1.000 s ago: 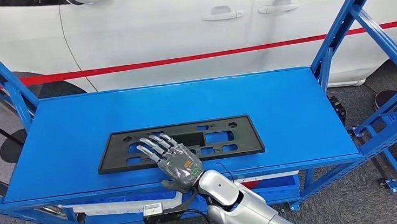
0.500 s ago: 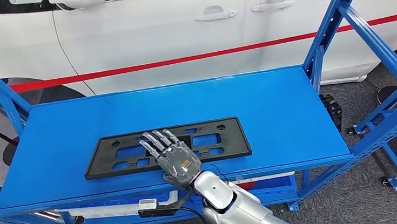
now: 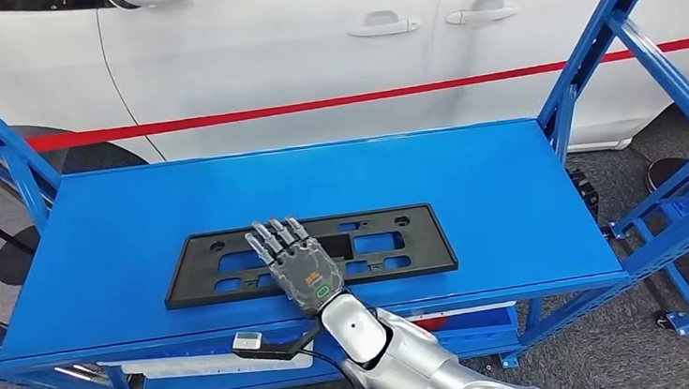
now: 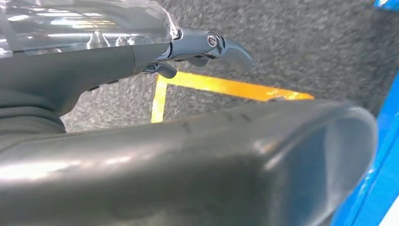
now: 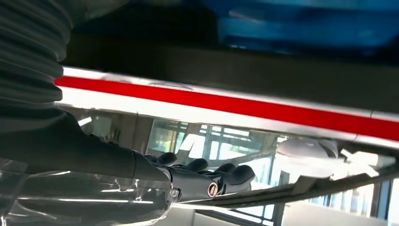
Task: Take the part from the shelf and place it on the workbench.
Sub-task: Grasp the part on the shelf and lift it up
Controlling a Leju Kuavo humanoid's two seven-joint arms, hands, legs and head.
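Observation:
A flat black rectangular part [image 3: 402, 246] with several cut-outs lies on the blue shelf top [image 3: 471, 174], near its front edge. My right hand [image 3: 298, 262] lies flat over the part's left-middle, palm down, fingers stretched out and pointing away from me, holding nothing. In the right wrist view the same hand [image 5: 197, 178] has its dark fingers straight above the part's thin edge [image 5: 301, 189]. My left hand [image 4: 202, 47] hangs low over the grey floor with its fingers loosely extended and nothing in them.
A white car [image 3: 309, 47] with a red stripe stands close behind the shelf. Blue slanted uprights [image 3: 592, 50] rise at both ends. A black cable with a small white unit [image 3: 247, 341] hangs at the shelf's front edge. A yellow line [image 4: 226, 87] marks the floor.
The camera swayed left and back. My right hand has slid a little farther over the part, and its fingers now point straighter away from me. The part has not moved.

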